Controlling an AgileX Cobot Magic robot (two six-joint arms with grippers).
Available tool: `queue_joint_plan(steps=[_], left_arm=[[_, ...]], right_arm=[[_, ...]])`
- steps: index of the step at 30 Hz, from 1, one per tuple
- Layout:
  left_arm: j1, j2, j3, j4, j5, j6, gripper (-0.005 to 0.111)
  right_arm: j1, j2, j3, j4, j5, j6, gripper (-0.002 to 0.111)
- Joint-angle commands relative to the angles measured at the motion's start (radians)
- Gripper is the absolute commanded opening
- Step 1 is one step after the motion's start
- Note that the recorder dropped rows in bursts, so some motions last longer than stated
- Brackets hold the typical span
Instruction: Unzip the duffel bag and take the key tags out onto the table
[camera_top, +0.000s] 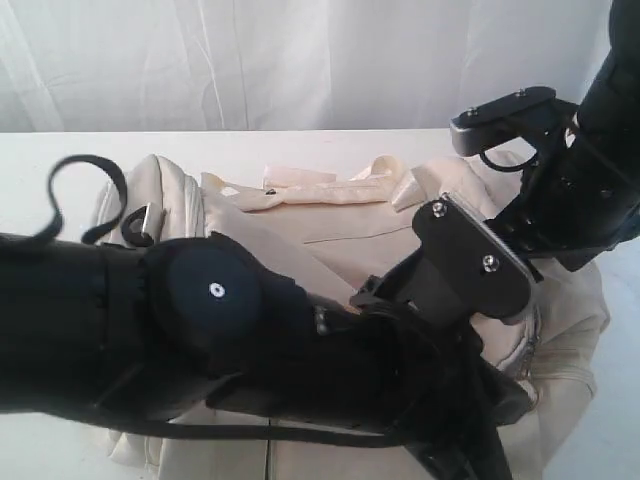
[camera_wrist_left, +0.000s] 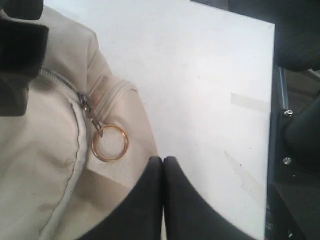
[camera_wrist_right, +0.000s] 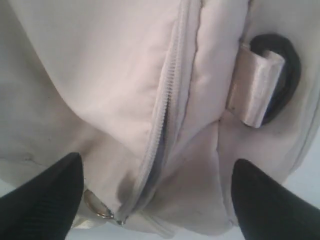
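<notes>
as the soft, floppy cream fabric duffel bag lies centred on the white table, the left gripper has its jaws together near the small gold zipper ring, the likely hold; the right gripper has its jaws spread wide.

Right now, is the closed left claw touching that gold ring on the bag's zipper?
Apart. The left wrist view shows the shut left gripper beside the gold ring, with a strip of duffel bag fabric visible between them.

no readable text or labels anywhere
</notes>
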Motion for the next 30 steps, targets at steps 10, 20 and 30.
queue_joint_plan(steps=[10, 20, 30], left_arm=[[0.121, 0.015, -0.445, 1.232, 0.861, -1.080, 0.000], [-0.059, 0.098, -0.445, 1.247, 0.647, -1.176, 0.000], [-0.059, 0.151, -0.445, 1.266, 0.499, -1.216, 0.008]], right_arm=[[0.001, 0.088, -0.005, 0.051, -0.040, 0.005, 0.008], [-0.005, 0.088, -0.108, 0.131, 0.007, 0.007, 0.000], [-0.005, 0.088, -0.168, 0.125, 0.077, 0.011, 0.000]])
